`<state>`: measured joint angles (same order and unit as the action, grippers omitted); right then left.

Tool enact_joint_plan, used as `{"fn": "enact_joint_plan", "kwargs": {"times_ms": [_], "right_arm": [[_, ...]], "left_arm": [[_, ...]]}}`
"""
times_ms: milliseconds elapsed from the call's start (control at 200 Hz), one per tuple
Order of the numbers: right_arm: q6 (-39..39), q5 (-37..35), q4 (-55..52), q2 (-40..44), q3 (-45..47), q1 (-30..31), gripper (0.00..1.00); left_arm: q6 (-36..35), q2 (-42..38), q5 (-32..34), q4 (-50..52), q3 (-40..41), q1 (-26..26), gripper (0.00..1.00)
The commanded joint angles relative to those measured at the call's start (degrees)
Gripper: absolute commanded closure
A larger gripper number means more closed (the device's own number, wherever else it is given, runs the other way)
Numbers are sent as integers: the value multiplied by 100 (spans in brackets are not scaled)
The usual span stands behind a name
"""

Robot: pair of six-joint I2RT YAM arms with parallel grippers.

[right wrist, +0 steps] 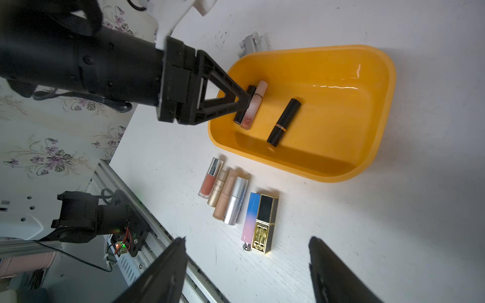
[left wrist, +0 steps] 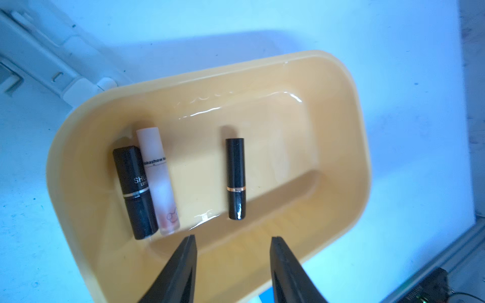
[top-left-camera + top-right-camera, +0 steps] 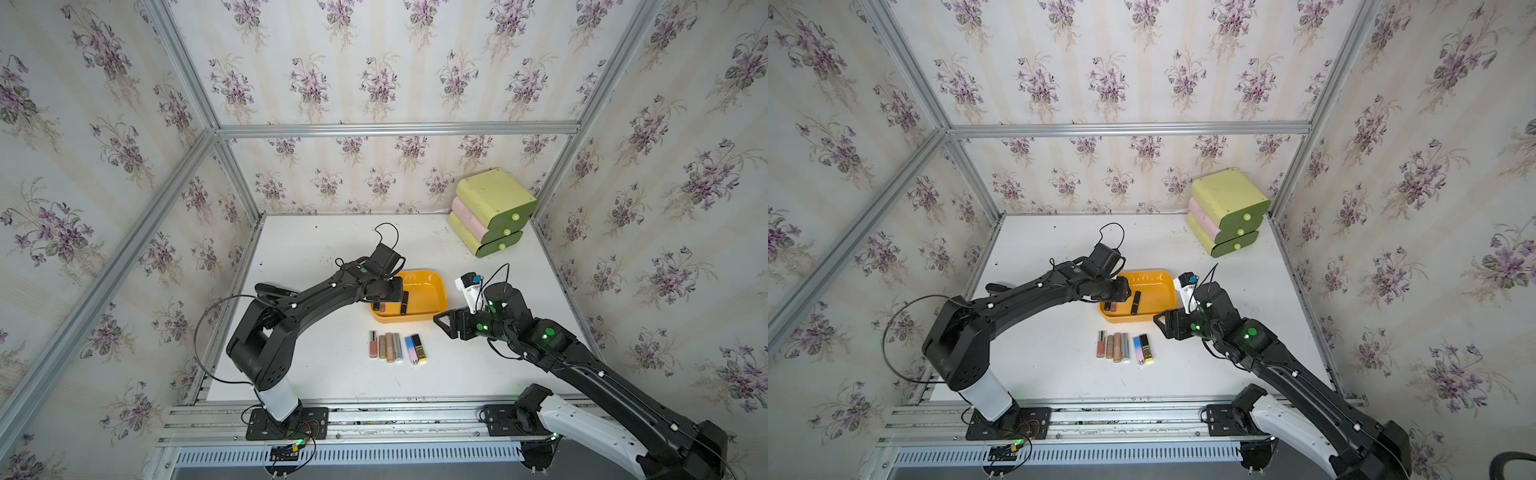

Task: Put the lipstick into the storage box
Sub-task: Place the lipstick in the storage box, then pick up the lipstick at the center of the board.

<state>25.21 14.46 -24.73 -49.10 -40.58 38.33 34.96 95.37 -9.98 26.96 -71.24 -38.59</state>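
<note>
The black lipstick [image 2: 235, 179] is laid flat in the box [image 2: 341, 126], apart from two tubes [image 2: 154, 178] at one wall, free floor beside. The left gripper [image 2: 233, 237] is held above the rim, jaws parted, empty. The right gripper [image 1: 247, 238] is spread wide, empty, near the box.

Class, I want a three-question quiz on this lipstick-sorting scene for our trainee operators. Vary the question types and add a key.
1. Fill in: the storage box holds ___ tubes.
2. True or false: the left gripper hangs open above the storage box.
3. In the row on the table, which lies at the end toward the right arm? A coral gloss; B black-and-gold lipstick; C silver tube.
Key: 1 three; 2 true; 3 B.
</note>
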Motion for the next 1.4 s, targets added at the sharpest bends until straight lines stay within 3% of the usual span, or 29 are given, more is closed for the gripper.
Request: {"fn": "enact_joint_plan", "kwargs": {"times_ms": [0,225,410,804,964,1079,1399], "right_arm": [[356,245,-5,123,39,9,24],[552,350,-295,308,-157,8,24],[570,396,-363,318,-157,8,24],[364,738,262,-43,353,8,24],[275,937,619,-495,607,8,25],[120,966,590,-820,543,8,25],[320,1018,741,-1181,765,10,26]], "left_arm": [[-262,-543,-282,-228,176,-98,50],[-550,-1940,-631,-348,702,-124,40],[-725,-2631,-872,-376,1013,-122,36],[-914,-3469,-1685,-958,2065,-123,24],[-807,-3609,-1832,-1243,2441,-116,14],[-865,-3622,-1800,-1240,2470,-116,1],[-425,-4084,-1315,-1339,3130,-118,0]]}}
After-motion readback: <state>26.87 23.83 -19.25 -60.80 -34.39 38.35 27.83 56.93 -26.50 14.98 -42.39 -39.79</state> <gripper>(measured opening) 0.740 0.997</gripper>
